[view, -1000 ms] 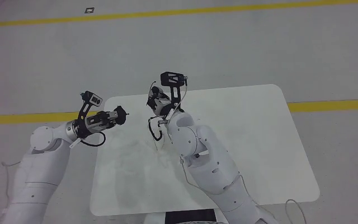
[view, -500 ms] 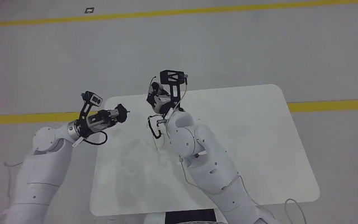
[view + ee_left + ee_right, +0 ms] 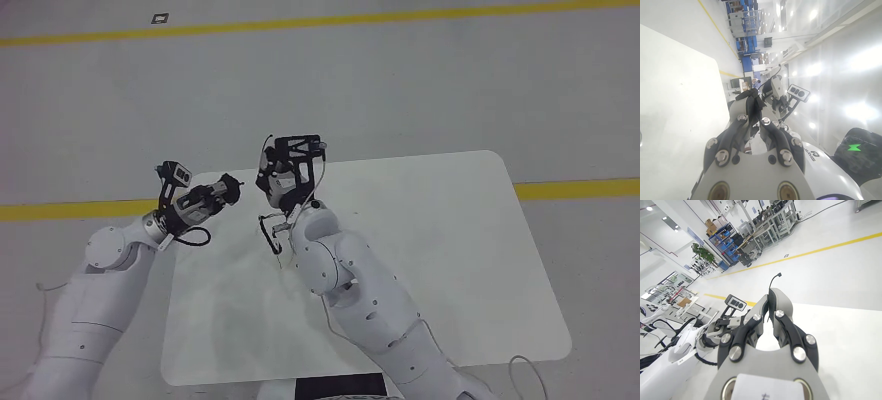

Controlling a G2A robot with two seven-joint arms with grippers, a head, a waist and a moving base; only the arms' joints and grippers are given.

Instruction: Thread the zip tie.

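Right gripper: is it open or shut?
Shut: the right gripper pinches the zip tie, its fingers pressed together on the strap.

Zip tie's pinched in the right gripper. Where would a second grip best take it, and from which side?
Take the short curved stretch of the zip tie just under its square head, coming in from beyond the right gripper tips. That end stands free past the shut fingertips. The tail runs back between the fingers, boxed in by the linkage.

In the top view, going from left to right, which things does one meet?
Black floor marker → left gripper → right gripper, jaws shut on the zip tie → right edge of the table.
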